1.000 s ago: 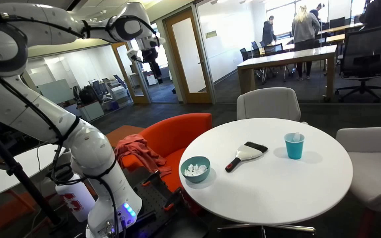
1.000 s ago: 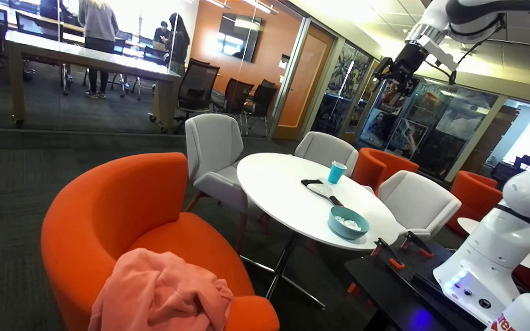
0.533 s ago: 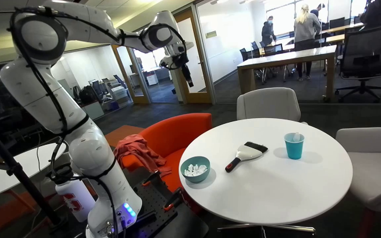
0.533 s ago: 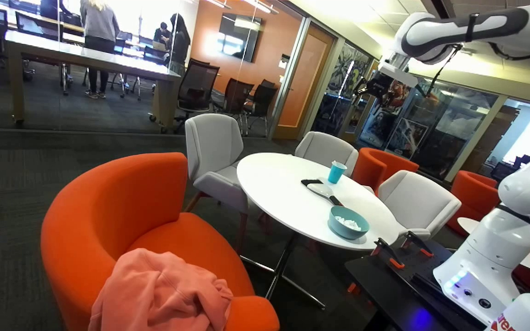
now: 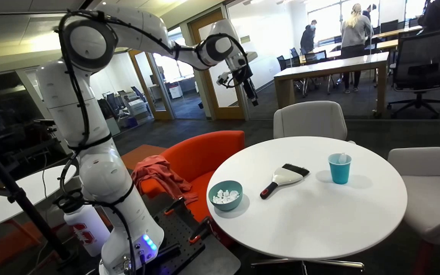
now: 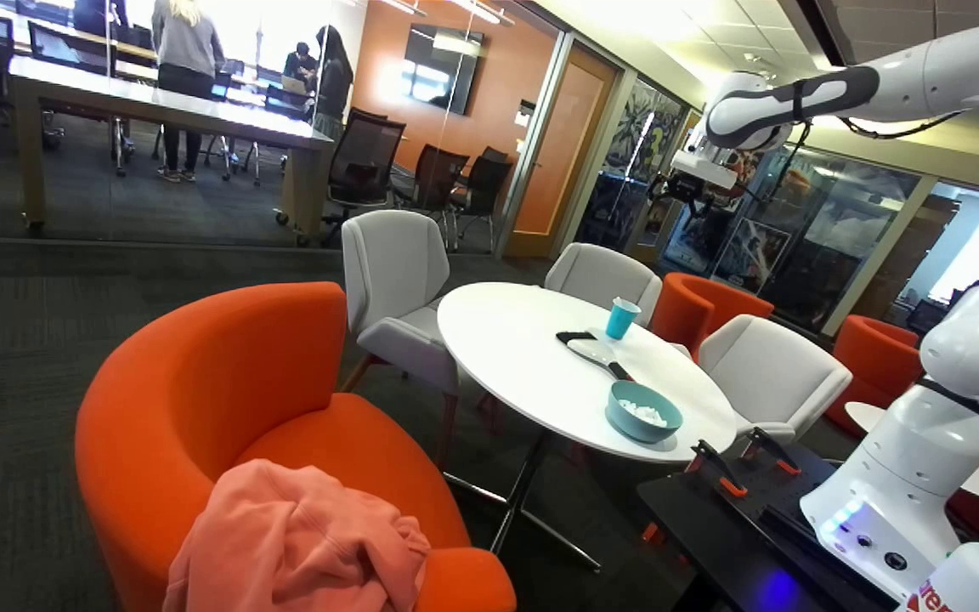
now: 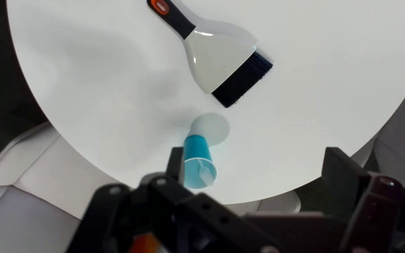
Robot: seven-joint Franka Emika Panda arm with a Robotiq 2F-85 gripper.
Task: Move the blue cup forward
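Above the round white table [image 5: 319, 225], the black two-fingered gripper [image 7: 255, 160] hangs wide and empty, at the approach step, I'd judge, needing next to descend around the tapered teal-blue plastic-looking cup [image 5: 340, 170] on the table's side opposite the white arm [image 5: 105, 172].

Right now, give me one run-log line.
gripper: open, empty | blue cup: upright on table, pale utensil inside | brush: lying flat | grasp: not yet made

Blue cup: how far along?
Done: nothing yet; the blue cup stands where it stood a second ago, upright on the table. In hand: apparently the approach; the open, empty gripper has swung nearer the cup in both exterior views. Left: likely lowering, grasp, forward move and release; the gripper hangs higher than the cup.
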